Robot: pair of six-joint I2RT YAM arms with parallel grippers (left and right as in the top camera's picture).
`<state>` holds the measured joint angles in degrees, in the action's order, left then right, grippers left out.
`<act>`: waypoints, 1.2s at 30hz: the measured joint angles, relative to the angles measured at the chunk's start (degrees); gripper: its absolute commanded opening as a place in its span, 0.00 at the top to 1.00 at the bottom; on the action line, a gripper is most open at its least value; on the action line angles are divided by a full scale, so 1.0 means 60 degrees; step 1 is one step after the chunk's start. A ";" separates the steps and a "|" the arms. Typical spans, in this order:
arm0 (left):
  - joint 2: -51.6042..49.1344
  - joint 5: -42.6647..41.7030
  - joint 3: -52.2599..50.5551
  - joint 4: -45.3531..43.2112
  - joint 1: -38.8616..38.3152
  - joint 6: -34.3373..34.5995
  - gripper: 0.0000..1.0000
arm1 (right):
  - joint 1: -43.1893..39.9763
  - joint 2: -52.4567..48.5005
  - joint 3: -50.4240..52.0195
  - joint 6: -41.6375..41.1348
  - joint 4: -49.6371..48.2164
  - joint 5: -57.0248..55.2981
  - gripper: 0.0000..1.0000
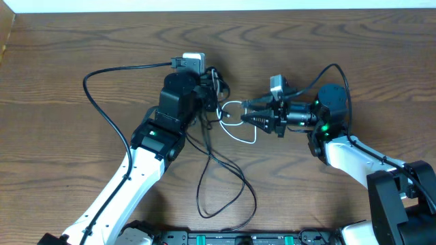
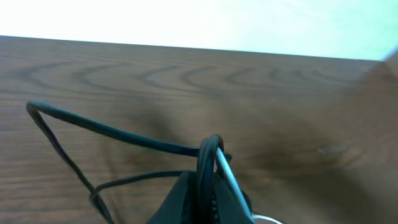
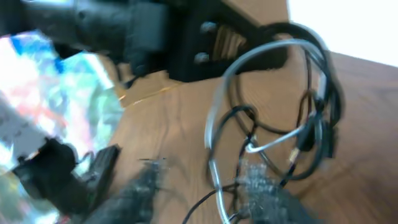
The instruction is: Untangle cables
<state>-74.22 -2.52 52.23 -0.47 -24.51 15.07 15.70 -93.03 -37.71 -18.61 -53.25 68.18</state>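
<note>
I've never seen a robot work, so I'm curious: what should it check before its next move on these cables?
1. Left gripper shut on black cables and white cable: ok.
2. Right gripper jaws apart, ready to grab: ok.
3. White cable separate from black cables: not ok, looped together.
4. Right wrist view sharp: not ok, blurred.
5. Plug ends located: cannot tell.

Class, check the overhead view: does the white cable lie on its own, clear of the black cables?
No, the white cable loops into the bunch of black cables and crosses them.
</note>
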 measured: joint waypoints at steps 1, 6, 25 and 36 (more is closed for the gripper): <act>0.0000 -0.0168 0.0000 -0.0004 0.0000 0.0000 0.92 | 0.0000 0.0000 0.0004 -0.0219 0.0015 -0.0197 0.35; 0.0000 -0.0867 0.0000 -0.0004 0.0000 0.0000 0.92 | 0.0000 0.0000 0.0004 -0.1086 -0.0251 -0.0958 0.24; 0.0000 -0.2477 0.0000 -0.0510 -0.0033 -0.1118 0.92 | 0.0576 0.0000 0.0004 -0.5147 -0.1654 -0.2801 0.19; 0.0000 -0.2816 0.0000 -0.0896 -0.0186 -0.1526 0.92 | 0.1198 0.0000 0.0004 -0.2419 -0.1271 -0.2240 0.28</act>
<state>-74.22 -19.42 52.23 -5.85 -25.63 5.91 22.90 -93.03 -37.69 -33.12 -60.88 54.74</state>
